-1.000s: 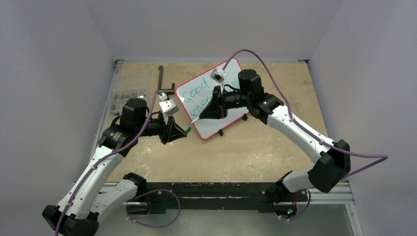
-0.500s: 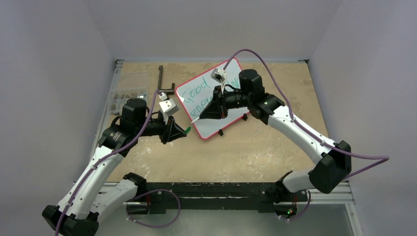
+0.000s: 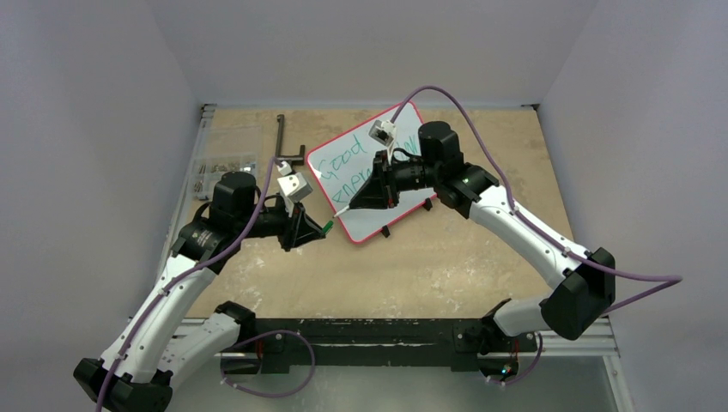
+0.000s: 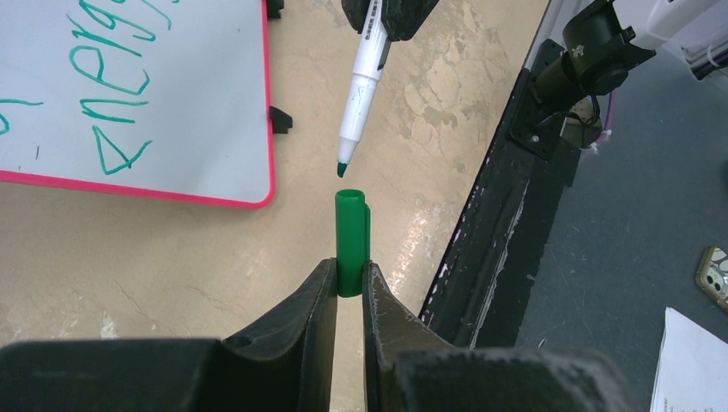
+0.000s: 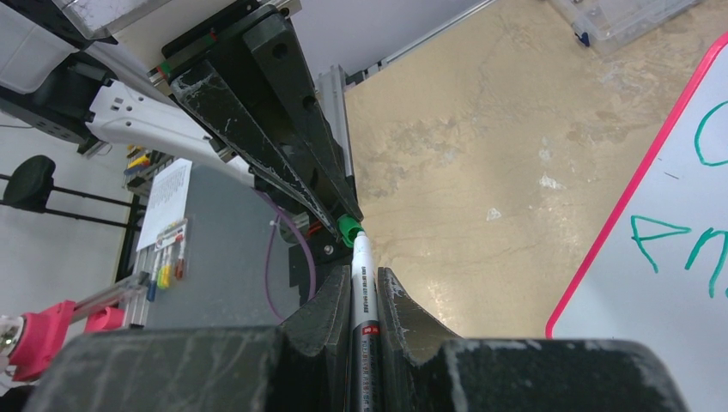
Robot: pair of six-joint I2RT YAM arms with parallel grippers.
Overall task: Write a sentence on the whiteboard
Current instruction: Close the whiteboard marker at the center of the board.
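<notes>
Since the sentence (image 3: 336, 163) already stands in green on the whiteboard (image 3: 365, 225) and the pen tip is clear of the board, the step in hand is judged to be recapping rather than writing. The right gripper (image 5: 364, 283) is clamped on the marker (image 5: 363, 257), bare tip forward. The left gripper (image 4: 350, 275) is clamped on the green cap (image 4: 352, 245), open mouth towards that tip. In the left wrist view the marker (image 4: 359, 94) slants down from the upper centre. Its tip is just short of the cap mouth and slightly left of it, and the two are not touching. The next move calls for squaring the marker's axis to the cap's, correcting that small offset, then pressing the two together along one line; a skewed approach would likely catch the tip on the rim. The whiteboard sits on the tan table (image 3: 446, 266) at the upper centre of the top view, partly beneath the right arm. Its long axis runs from centre left up towards the upper right, and the two written lines slant the same way. Only "Good" and the start of a word beginning with "A" are legible; the remainder is covered by the arm.
</notes>
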